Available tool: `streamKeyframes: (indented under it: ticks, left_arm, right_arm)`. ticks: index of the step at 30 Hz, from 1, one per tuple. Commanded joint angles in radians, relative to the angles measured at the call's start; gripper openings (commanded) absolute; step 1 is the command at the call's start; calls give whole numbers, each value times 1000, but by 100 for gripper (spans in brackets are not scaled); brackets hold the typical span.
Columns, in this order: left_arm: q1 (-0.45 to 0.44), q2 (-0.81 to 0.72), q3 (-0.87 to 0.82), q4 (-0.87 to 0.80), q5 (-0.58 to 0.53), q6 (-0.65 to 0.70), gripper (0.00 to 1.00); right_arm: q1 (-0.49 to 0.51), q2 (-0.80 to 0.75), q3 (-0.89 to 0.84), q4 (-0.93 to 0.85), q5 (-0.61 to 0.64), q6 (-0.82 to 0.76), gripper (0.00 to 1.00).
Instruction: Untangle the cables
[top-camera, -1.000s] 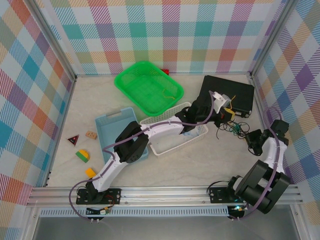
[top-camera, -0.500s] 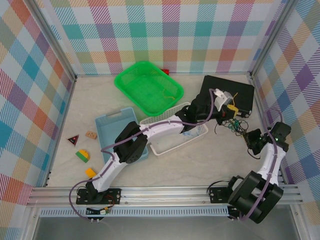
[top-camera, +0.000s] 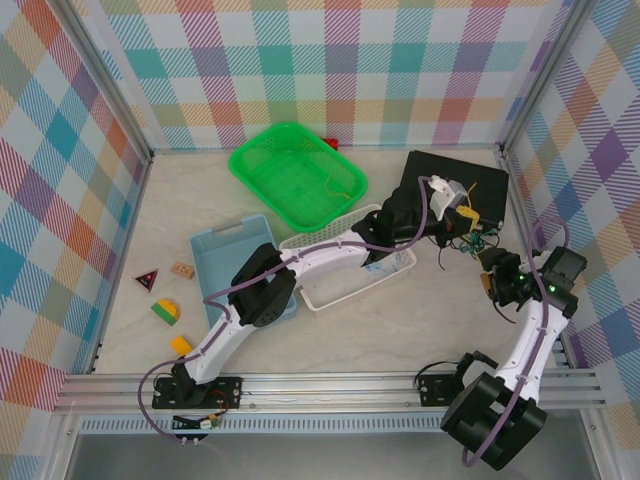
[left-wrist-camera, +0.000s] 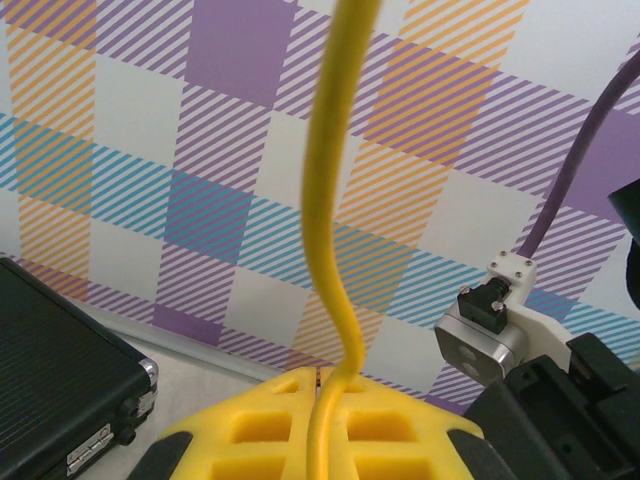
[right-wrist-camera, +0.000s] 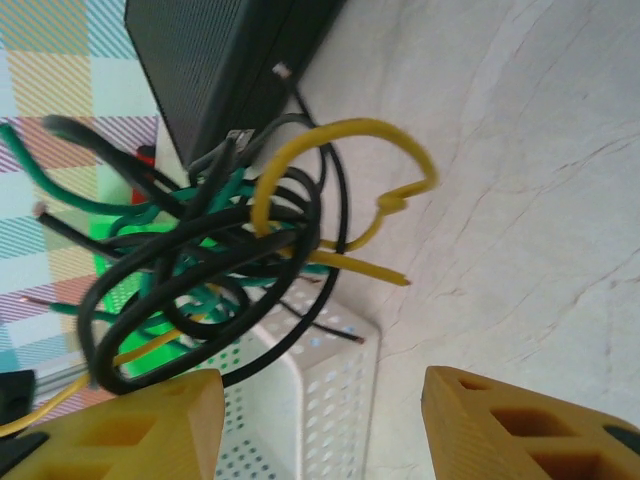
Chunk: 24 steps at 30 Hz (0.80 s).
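Observation:
The cables are one small knot (top-camera: 463, 243) of black, yellow and dark green wire, just in front of the black case at the right. My left gripper (top-camera: 462, 208) hovers over the knot and is shut on the yellow cable (left-wrist-camera: 335, 200), which runs up from between its yellow fingers (left-wrist-camera: 250, 430). In the right wrist view the knot (right-wrist-camera: 215, 250) hangs close ahead and up to the left, with a yellow end (right-wrist-camera: 385, 272) sticking out. My right gripper (right-wrist-camera: 320, 425) is open with nothing between its fingers and sits just right of the knot (top-camera: 492, 270).
A black case (top-camera: 482, 185) lies behind the knot. A white perforated basket (top-camera: 345, 272) sits to its left, with a green basket (top-camera: 298, 175) and a blue tray (top-camera: 222, 252) further left. Toy blocks (top-camera: 165, 312) lie at the far left. The checkered right wall (top-camera: 590, 200) is close.
My right arm has swung up and left, bringing its open gripper close to the knot. The left gripper has risen slightly with the yellow cable.

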Motion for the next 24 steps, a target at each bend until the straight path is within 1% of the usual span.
streamKeyframes:
  ticks: [1,7,8,10,13,15,18,22,24]
  left_arm:
    - [14,3,4,54,16,-18,0]
    - [18,5,17,71,18,-38,0]
    - [18,0,12,70,11,-39,0]
    - [17,-8,-1,75,0,-50,0]
    - [17,-20,-13,82,0,-59,0]
    - [17,-25,-15,79,3,-58,0]
    - [17,-29,-15,63,25,-44,0]
    - [17,-35,-12,51,62,-26,0]
    - [17,-34,-8,57,94,-26,0]
  right_arm:
    - [29,-37,56,-19,-63,85,54]
    - [54,-33,150,-39,0,100,56]
    - [55,-18,171,-25,-5,84,55]
    - [58,16,224,-35,9,39,51]
    - [60,55,291,-92,82,-26,51]
    - [62,56,292,-94,131,-41,51]
    - [74,79,291,-89,151,-49,52]
    - [121,128,295,-106,187,-68,55]
    - [161,152,292,-96,203,-99,58]
